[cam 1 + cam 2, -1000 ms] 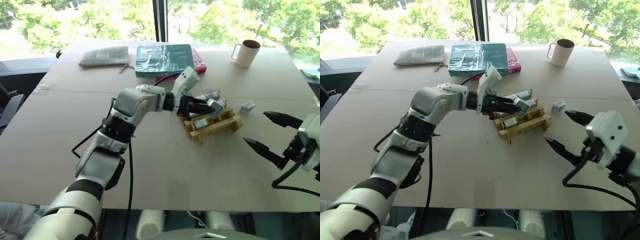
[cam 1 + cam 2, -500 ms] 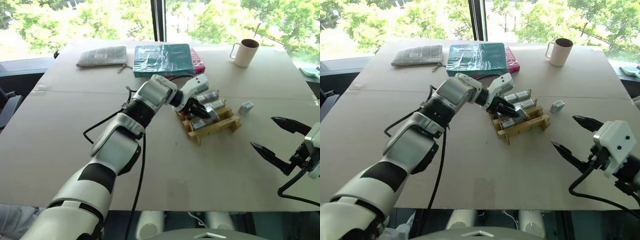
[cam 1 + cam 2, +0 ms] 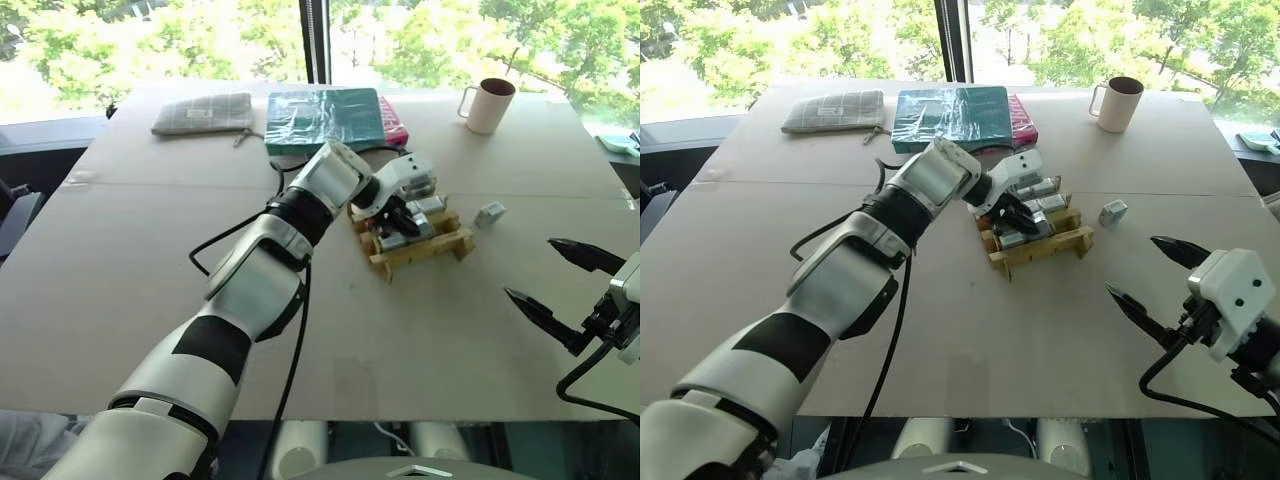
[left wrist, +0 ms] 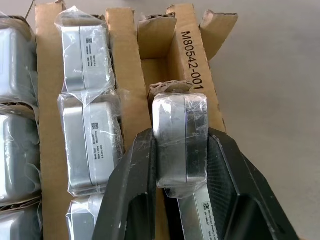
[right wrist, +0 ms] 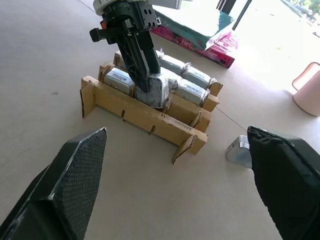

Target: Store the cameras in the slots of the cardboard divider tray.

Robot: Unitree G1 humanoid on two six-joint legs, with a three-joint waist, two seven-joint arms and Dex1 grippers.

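Camera going into the tan cardboard divider tray

Left gripper has its jaws clamped on a plastic-wrapped silver-grey boxy camera, right over the tray's outer row at frame centre. Other wrapped cameras fill neighbouring slots, and one loose silver camera lies right of the tray. Right gripper hangs lower right, jaws wide, holding nothing.
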